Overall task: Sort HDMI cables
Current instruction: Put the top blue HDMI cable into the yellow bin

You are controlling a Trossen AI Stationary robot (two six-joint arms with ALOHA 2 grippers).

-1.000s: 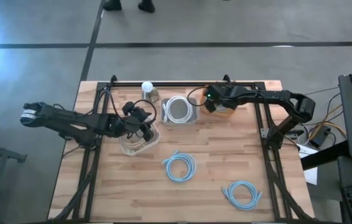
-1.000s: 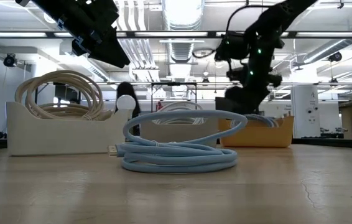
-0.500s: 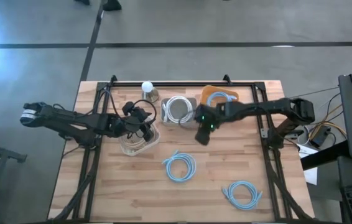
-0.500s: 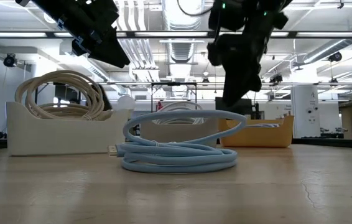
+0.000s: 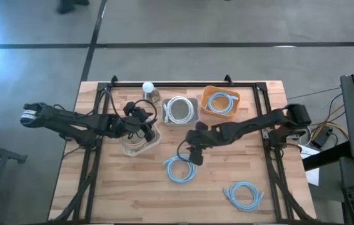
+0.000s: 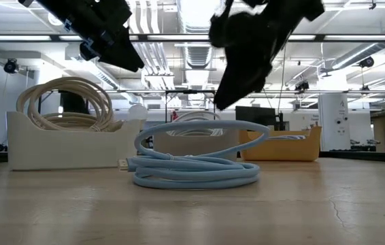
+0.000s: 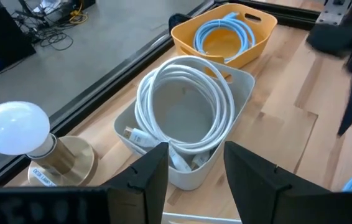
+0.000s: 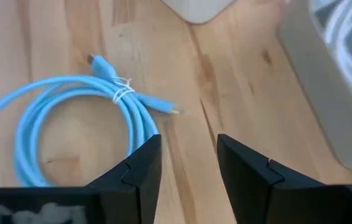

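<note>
Currently wooden table holds two loose light blue HDMI cables, one mid-table, one nearer the front edge. Right gripper hovers over the mid-table coil, fingers apart, empty. Left gripper sits open over the white bin. Low view alone shows ceiling lights.

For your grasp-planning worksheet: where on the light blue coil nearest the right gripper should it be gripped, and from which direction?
Probably from straight above, pinching the tied section of the light blue coil. The coil rests on the table with an upper loop springing up, and there its loops are bundled tight beside the plugs. The open right gripper hovers near that edge.
</note>
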